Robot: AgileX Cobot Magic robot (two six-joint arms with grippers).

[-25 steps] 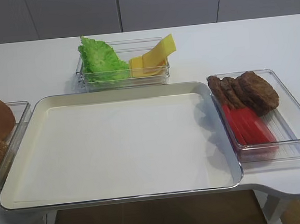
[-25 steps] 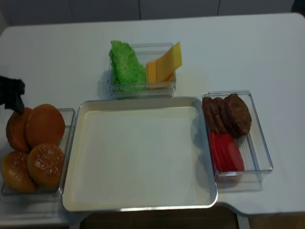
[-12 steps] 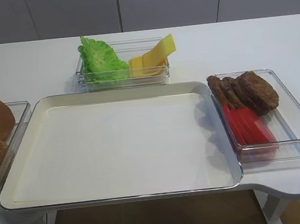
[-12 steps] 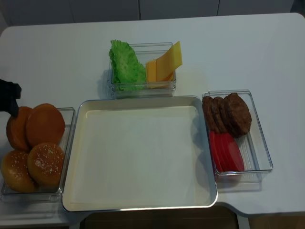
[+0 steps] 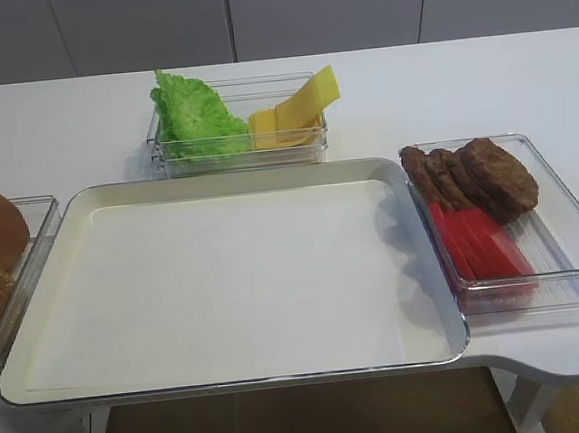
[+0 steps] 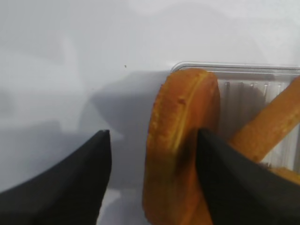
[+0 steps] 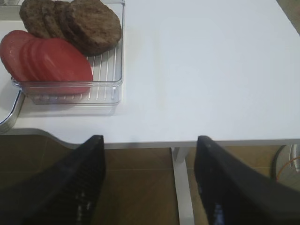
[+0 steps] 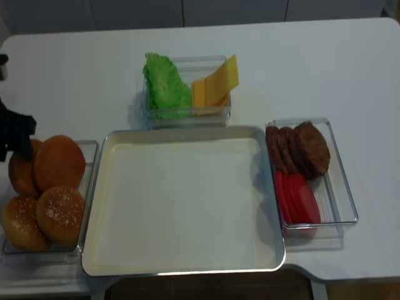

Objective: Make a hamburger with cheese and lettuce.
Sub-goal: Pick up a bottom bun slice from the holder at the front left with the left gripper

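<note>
Several golden-brown bun halves (image 8: 57,164) stand in a clear container (image 8: 89,150) at the left. My left gripper (image 8: 17,145) is open over its back left corner. In the left wrist view its jaws (image 6: 153,140) straddle the rim of one bun half (image 6: 180,150) that stands on edge, without closing on it. Green ruffled lettuce (image 5: 193,114) and yellow cheese slices (image 5: 296,111) share a clear box behind the empty tray (image 5: 224,272). My right gripper (image 7: 150,183) is open and empty, over the floor past the table's front edge.
A clear container (image 5: 573,244) right of the tray holds brown patties (image 5: 482,173) and red slices (image 5: 482,241); it also shows in the right wrist view (image 7: 117,70). The table's front edge (image 7: 211,140) and a table leg (image 7: 183,187) lie near my right gripper.
My left gripper has moved down toward the back left bun half in the container. Nothing else has moved.
</note>
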